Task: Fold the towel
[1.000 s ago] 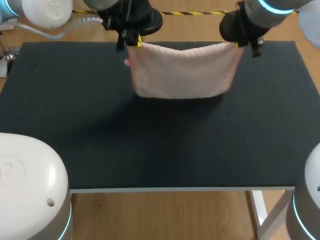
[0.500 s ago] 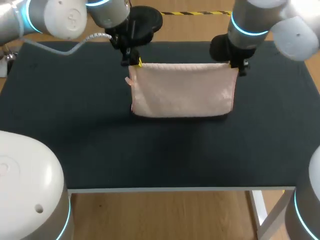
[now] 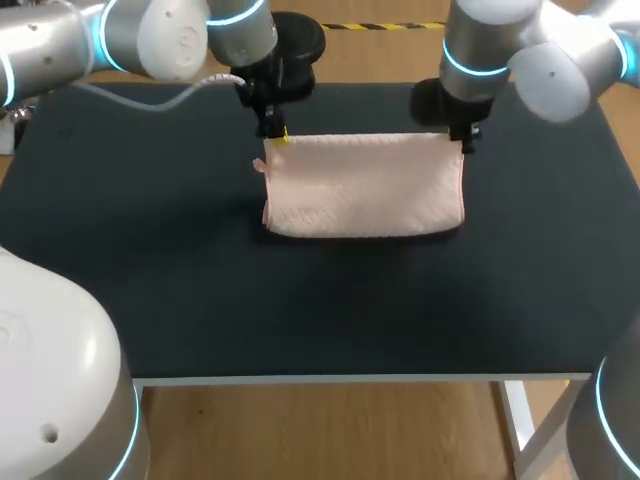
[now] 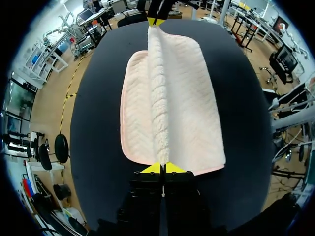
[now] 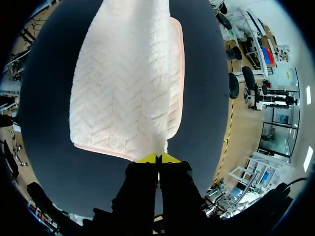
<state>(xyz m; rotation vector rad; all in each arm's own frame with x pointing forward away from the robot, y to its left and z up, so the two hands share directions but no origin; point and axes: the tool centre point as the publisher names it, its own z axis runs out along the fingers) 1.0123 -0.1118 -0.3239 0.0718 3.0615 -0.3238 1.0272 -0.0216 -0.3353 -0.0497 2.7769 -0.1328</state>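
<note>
Your pale pink terry towel (image 3: 365, 185) lies on the dark counter's (image 3: 300, 300) far half, with your left tool (image 3: 279, 136) at its far-left corner and your right tool (image 3: 460, 142) at its far-right.

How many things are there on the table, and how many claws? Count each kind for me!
Pink towel: 1
Claws: 2, the left claw and the right claw, each pinching a towel corner
Black table: 1
Total: 4
</note>
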